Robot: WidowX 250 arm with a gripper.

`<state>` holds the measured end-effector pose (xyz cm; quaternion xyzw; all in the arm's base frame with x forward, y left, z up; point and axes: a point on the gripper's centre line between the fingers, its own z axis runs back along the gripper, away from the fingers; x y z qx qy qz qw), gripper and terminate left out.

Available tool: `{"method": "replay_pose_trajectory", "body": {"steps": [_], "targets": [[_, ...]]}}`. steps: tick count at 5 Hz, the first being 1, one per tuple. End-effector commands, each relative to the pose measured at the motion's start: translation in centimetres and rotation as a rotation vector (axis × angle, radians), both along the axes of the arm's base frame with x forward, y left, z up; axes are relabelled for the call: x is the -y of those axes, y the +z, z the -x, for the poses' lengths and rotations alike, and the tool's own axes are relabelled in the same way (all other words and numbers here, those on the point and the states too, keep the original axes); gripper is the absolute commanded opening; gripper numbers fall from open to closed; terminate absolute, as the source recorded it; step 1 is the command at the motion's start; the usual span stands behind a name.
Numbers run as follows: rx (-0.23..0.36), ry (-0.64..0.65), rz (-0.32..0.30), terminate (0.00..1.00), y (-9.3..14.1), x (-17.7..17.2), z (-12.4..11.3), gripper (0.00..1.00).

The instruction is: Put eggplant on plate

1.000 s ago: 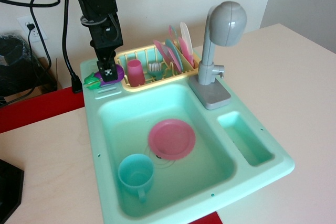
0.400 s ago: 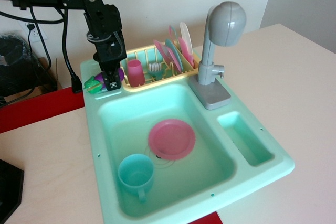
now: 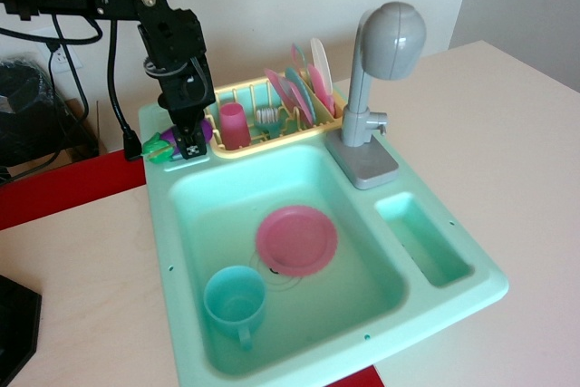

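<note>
The purple eggplant [image 3: 207, 129] with its green cap [image 3: 158, 145] lies on the back left ledge of the teal toy sink [image 3: 453, 301]. My gripper [image 3: 189, 140] is down on the eggplant's middle, with its fingers [image 3: 191, 146] in front of it and covering most of the purple body. The fingers hide the grip, so I cannot tell whether it is shut. The round pink plate [image 3: 296, 239] lies flat in the sink basin, well in front and to the right of the gripper.
A teal cup [image 3: 235, 300] stands in the basin's front left. A yellow dish rack [image 3: 243, 145] behind the basin holds a pink cup [image 3: 234, 123] and upright plates [image 3: 304, 88]. A grey faucet [image 3: 379, 74] rises at the right. A small side compartment [image 3: 424, 238] lies right of the basin.
My gripper has come down onto the eggplant. The eggplant is still in about the same spot on the ledge.
</note>
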<state>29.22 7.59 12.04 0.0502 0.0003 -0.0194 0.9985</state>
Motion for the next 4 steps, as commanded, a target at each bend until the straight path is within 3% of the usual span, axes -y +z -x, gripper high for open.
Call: {"method": "replay_pose_trajectory", "body": {"steps": [1,2,4], "targets": [[0.151,-0.077,0.006,0.0,4.6,2.8,-3.8,0.0],[0.179,-0.119,0.04,0.0,5.6,5.0,-5.7,0.0],[0.138,-0.192,0.119,0.0,3.3,9.9,-7.6,0.0]]}}
